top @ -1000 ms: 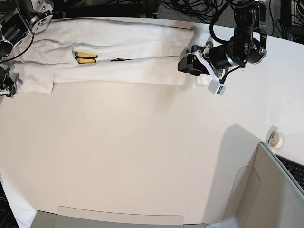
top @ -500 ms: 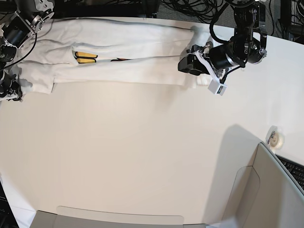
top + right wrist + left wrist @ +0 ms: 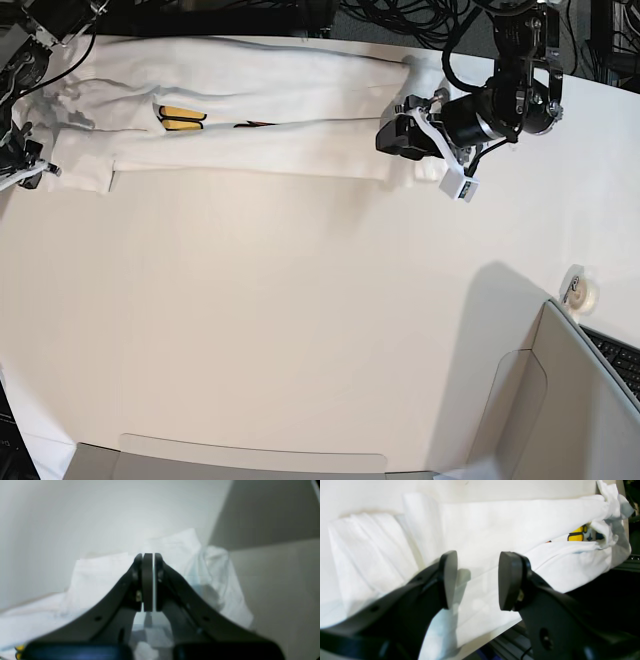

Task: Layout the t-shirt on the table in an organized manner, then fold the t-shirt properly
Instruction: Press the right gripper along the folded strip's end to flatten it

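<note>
My right gripper [image 3: 148,582], at the far left edge of the base view, has just drawn its jaws fully together and moved slightly away from the left rim of the frame; the wrist view shows the 2 pads pressed flat against each other with no cloth visibly between them, so I judge it has nothing pinched, though blur leaves room for doubt. The t-shirt [image 3: 250,120] lies as a long narrow band across the upper left of the worktop [image 3: 300,330], plain side up, a sliver of yellow print [image 3: 182,120] peeking from a fold, and its left end lies about as it did a moment ago. My left gripper [image 3: 475,580], upper right of the base view, hovers over the shirt's right end with jaws apart, gripping nothing. The layout is, by my reading, already finished: the long sides are folded in over the print and the folding is under way.
</note>
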### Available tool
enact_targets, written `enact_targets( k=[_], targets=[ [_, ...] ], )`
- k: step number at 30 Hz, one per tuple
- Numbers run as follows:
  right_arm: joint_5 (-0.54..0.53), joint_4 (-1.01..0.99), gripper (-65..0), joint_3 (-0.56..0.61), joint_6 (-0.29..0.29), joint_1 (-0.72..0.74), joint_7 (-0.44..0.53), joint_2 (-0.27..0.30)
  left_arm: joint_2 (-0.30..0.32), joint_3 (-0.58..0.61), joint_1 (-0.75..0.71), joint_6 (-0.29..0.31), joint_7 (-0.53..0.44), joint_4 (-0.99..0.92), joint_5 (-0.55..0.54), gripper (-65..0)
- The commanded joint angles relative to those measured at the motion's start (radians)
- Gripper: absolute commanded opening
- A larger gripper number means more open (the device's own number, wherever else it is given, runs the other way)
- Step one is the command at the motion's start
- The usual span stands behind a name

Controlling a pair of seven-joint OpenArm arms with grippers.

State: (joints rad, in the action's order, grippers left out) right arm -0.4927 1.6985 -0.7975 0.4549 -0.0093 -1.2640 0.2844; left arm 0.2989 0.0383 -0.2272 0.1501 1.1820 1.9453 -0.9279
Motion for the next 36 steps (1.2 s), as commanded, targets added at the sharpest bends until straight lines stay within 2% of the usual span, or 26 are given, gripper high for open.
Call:
enact_targets(
  k=[1, 5, 9, 15, 21, 28, 33, 35, 36],
  targets=[
    [-0.011, 0.053, -65.0, -0.003, 0.003, -0.004, 0.019, 0.02, 0.007, -0.004, 0.005, 0.004, -0.006, 0.015, -0.018, -40.4],
    [-0.011, 0.168, -65.0, -0.001, 0.002, -0.064, 0.019, 0.017, 0.006, -0.002, 0.007, 0.004, -0.006, 0.013, -0.018, -40.4],
    [-0.004, 0.162, -65.0, -0.046, -0.009, -0.062, 0.023, -0.001, 0.006, -0.001, 0.004, 0.004, -0.006, 0.013, -0.018, -40.4],
    [0.001, 0.018, -46.7, -0.093, -0.058, 0.032, 0.025, -0.004, -0.002, 0.002, 0.004, 0.004, -0.006, 0.013, -0.018, -40.4],
    [0.001, -0.15, -41.5, -0.089, -0.061, 0.127, 0.025, -0.003, -0.014, 0.004, -0.001, 0.004, -0.006, 0.013, -0.018, -40.4],
    [0.001, -0.334, -41.1, -0.087, -0.061, 0.187, 0.028, 0.016, -0.014, -0.002, -0.014, 0.004, -0.006, 0.013, -0.018, -40.4],
    [0.001, -0.369, -41.9, -0.087, -0.061, 0.196, 0.028, 0.019, -0.014, -0.004, -0.014, 0.004, -0.006, 0.013, -0.018, -40.4],
    [0.001, -0.371, -46.3, -0.087, -0.061, 0.196, 0.028, 0.019, -0.014, -0.004, -0.014, 0.004, -0.006, 0.013, -0.018, -40.4],
    [0.001, -0.372, -51.2, -0.087, -0.061, 0.196, 0.028, 0.019, -0.014, -0.004, -0.014, 0.004, -0.006, 0.013, -0.018, -40.4]
  ],
)
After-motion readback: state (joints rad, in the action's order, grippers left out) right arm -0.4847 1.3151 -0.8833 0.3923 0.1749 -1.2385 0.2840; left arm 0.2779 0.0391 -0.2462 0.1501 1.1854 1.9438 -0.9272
